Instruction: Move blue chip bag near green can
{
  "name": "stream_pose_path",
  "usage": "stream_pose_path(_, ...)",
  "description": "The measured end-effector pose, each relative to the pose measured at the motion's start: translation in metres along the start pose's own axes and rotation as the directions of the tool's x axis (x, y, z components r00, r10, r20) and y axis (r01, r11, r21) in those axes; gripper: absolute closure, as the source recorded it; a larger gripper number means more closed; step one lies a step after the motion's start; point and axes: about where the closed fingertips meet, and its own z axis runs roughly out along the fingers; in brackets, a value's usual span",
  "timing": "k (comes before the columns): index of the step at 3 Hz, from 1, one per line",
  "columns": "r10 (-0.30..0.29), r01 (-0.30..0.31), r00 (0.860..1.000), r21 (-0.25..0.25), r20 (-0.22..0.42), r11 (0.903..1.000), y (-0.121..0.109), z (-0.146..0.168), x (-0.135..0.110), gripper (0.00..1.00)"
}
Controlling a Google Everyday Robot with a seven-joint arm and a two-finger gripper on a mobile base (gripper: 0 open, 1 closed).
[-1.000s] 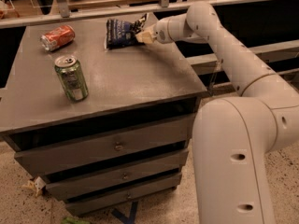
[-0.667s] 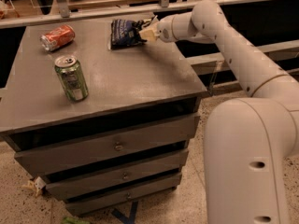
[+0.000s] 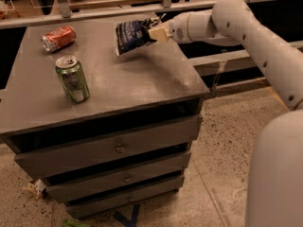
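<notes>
Over the far right part of the worktop point(image 3: 137, 86), blue chip bag point(image 3: 130, 36) hangs tilted, crumpled, white lettering facing the camera. Its upper right corner is pinched in the tool point(image 3: 154, 31), jaws closed narrow on the foil. The bag's lower left corner points down toward the surface; cannot tell if it touches. The tool sits at the bag's right edge, above the back right of the worktop, on a white arm point(image 3: 246, 27) reaching in from the right.

Green can point(image 3: 72, 79) stands upright on the left front part of the worktop, well apart from the bag, silver top up, pale label patch showing. Red-orange can point(image 3: 58, 38) lies on its side near the back left corner, behind the green can and left of the bag.

The worktop is the grey top of a cabinet with three drawers point(image 3: 118, 148), small knobs in the middle. White robot body point(image 3: 279, 174) fills the lower right. Speckled floor point(image 3: 222, 150) lies beneath, and a metal rail point(image 3: 118, 8) runs behind the cabinet.
</notes>
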Motion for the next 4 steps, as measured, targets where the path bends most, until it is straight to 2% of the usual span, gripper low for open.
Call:
stream_pose_path(2, 0.012, -0.011, 1.0, -0.068, 0.019, 0.9976, 0.062, -0.041, -0.006, 1.0)
stream_pose_path(3, 0.038, -0.035, 0.999, -0.114, 0.028, 0.9929, 0.093, -0.052, -0.007, 1.0)
stream_pose_path(4, 0.057, -0.053, 0.998, -0.134, 0.028, 0.9895, 0.114, -0.059, -0.005, 1.0)
